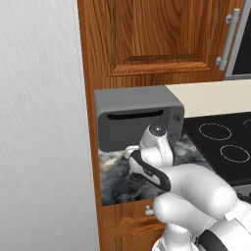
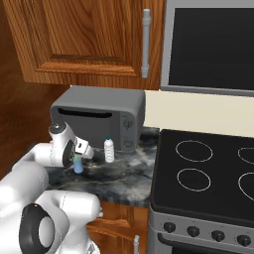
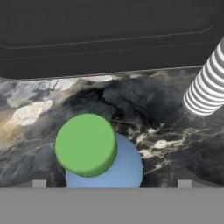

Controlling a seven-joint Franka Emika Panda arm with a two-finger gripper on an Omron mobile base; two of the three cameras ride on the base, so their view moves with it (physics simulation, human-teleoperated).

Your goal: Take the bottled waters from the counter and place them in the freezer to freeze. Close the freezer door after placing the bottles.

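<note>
Hovering over the blue bottle [image 3: 105, 164] on the counter [image 2: 124, 173], with the gripper [image 3: 111, 181] spread wide, a fingertip on either side of the green cap [image 3: 86, 144] and nothing clamped yet: first pickup in hand, judging by both bottles still on the marble. Next, by that reading, lowering to bring the tips level with the body, then squeezing shut without nudging the white bottle [image 2: 109, 150] just right of it, in front of the microwave [image 2: 99, 118]. Both bottles upright and capped, contents impossible to tell.

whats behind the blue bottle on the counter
Behind the blue bottle stands the grey microwave, and the white ribbed bottle beside it. The arm hides the bottle's top in the right base view.
</note>
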